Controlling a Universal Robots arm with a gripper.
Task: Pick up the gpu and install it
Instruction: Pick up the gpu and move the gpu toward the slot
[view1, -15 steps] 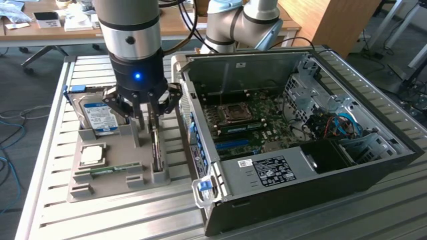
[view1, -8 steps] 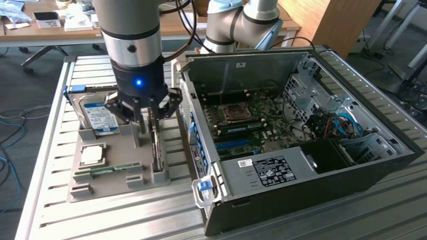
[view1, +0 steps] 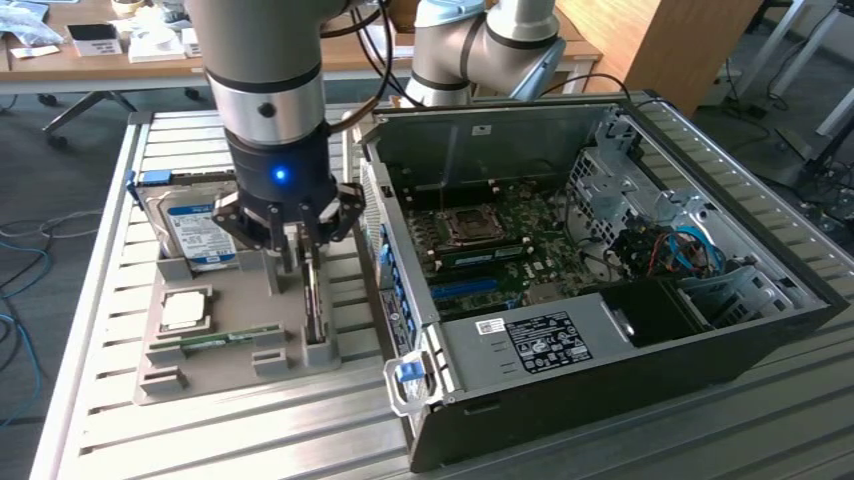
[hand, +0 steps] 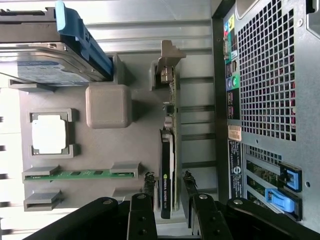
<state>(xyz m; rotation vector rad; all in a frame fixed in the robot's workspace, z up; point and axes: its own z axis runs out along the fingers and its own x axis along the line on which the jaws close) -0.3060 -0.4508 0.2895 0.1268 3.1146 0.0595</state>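
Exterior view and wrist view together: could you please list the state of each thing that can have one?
gpu, standing on edge in the holder tray, not lifted.
gripper, jaws open, one on either side of the gpu.
computer case, side open, motherboard exposed.
hard drive, standing on edge in its slot.
processor chip, lying flat in its recess.
memory stick, seated in its slot.
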